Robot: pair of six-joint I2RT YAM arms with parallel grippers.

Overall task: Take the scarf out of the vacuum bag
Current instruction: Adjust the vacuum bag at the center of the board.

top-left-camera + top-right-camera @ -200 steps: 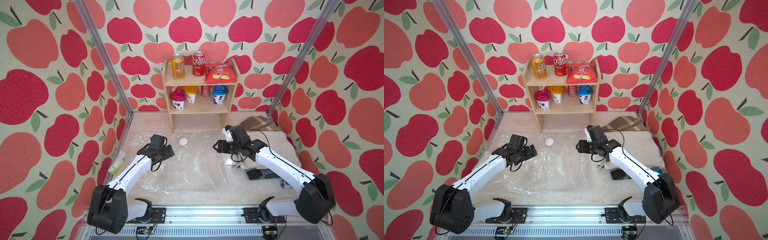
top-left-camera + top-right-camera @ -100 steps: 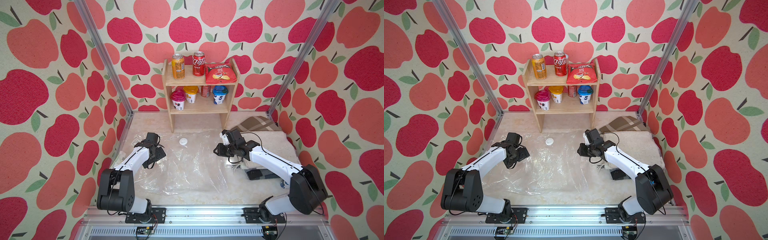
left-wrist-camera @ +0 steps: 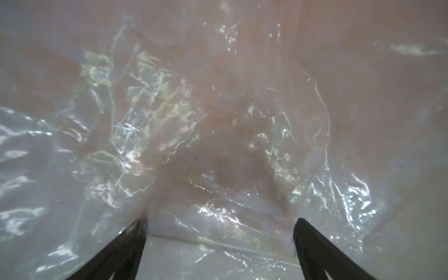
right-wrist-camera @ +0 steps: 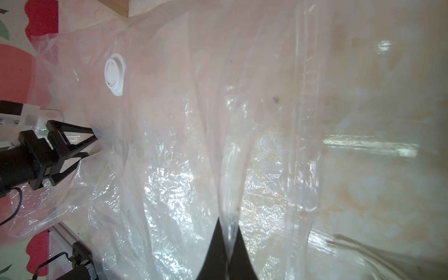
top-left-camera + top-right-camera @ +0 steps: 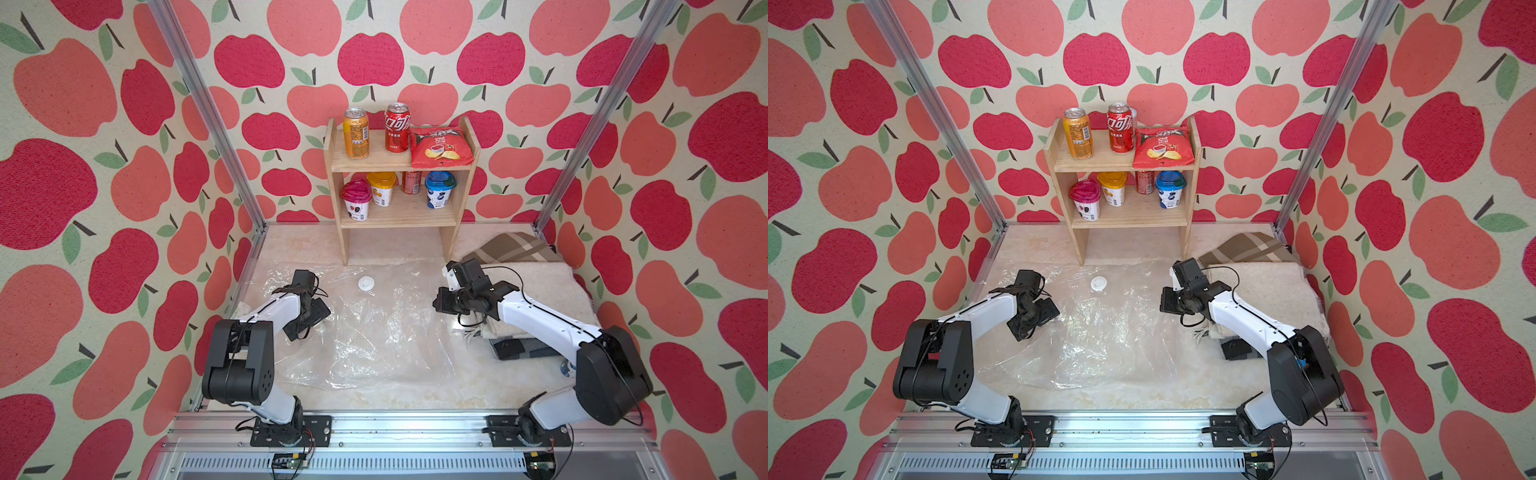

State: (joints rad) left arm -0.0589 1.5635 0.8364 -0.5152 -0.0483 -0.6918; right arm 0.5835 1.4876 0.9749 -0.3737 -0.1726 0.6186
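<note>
So, starting left of the white valve cap (image 5: 366, 284): the left gripper (image 3: 220, 219) sits over the vacuum bag (image 5: 374, 340) near its closed end. Its jaws are spread wide with nothing between them, just crinkled film under the tips. My guess is it's parked there ready to pin or grab that end so the bag doesn't slide. The bag itself lies flat and crumpled on the desk (image 5: 415, 397), with the cap on its upper face toward the far edge. Right of the cap, the right gripper (image 4: 228, 221) has its jaws clamped tight on a raised ridge of the top film, which tents up out of the tips in the right wrist view. I reckon that's to peel the top layer up. The zip strip (image 4: 306, 72) runs front to back along the edge further right of the cap. So the mouth points right and the long axis looks side to side, though the crumpling makes that a bit of a guess. Nothing shows through the film, so the bag looks empty to me. Further right of the cap again, outside the mouth, lies the scarf (image 5: 540, 286), if that's what the cream fringed cloth is, next to a brown plaid cloth (image 5: 511, 247).
</note>
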